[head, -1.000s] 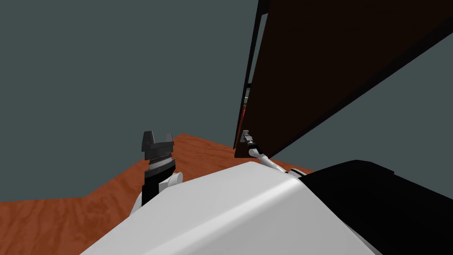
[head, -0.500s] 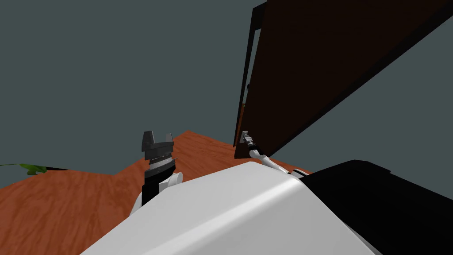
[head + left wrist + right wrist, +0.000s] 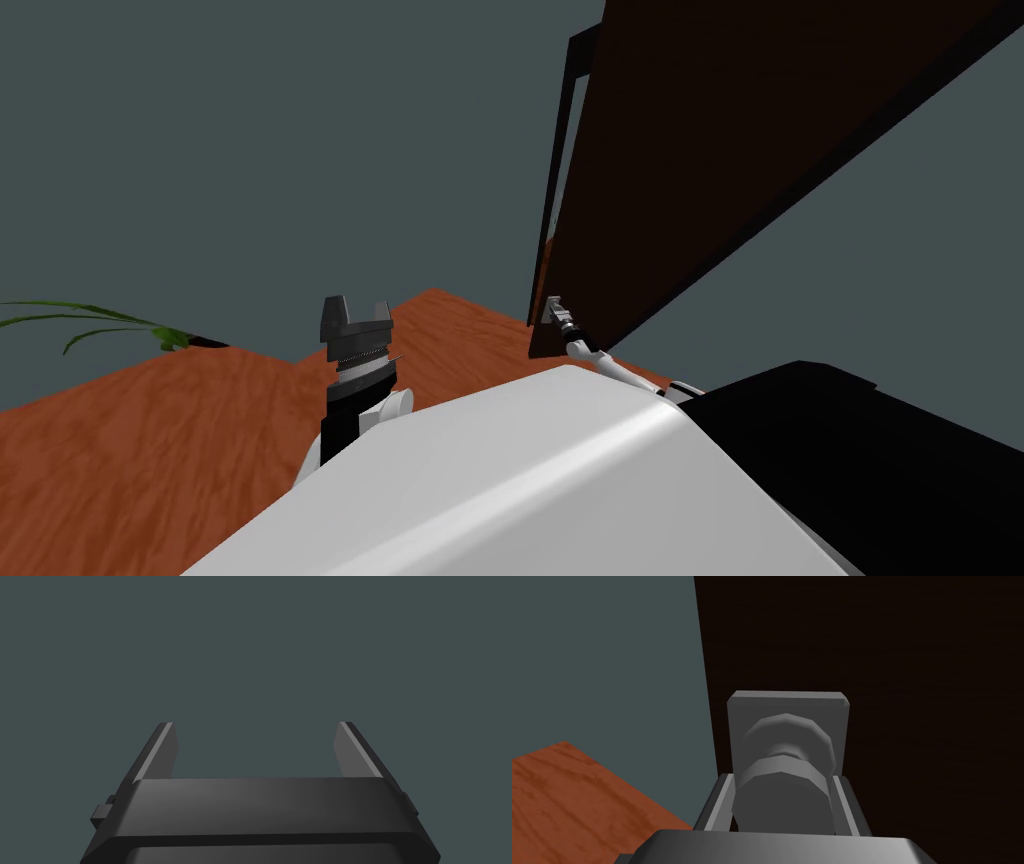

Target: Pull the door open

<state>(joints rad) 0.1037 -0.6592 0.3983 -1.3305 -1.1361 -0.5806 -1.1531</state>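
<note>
Right gripper (image 3: 556, 310), centre of head frame, clamped on grey round door knob (image 3: 784, 776) at lower left corner of dark brown door (image 3: 720, 150). Left gripper (image 3: 256, 726) spread wide, empty.

Door (image 3: 720, 150) dark brown, perhaps; knob (image 3: 784, 786) grey; floor (image 3: 150, 450) reddish woodgrain.

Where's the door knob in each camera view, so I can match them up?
Head view: the door knob sits right of centre, by the dark brown door's free edge.
Right wrist view: centre, clamped by the right gripper, on a grey square plate.
Left wrist view: the left gripper, open, pointed elsewhere.
Shared landmark: the door's edge beside the reddish floor.
</note>
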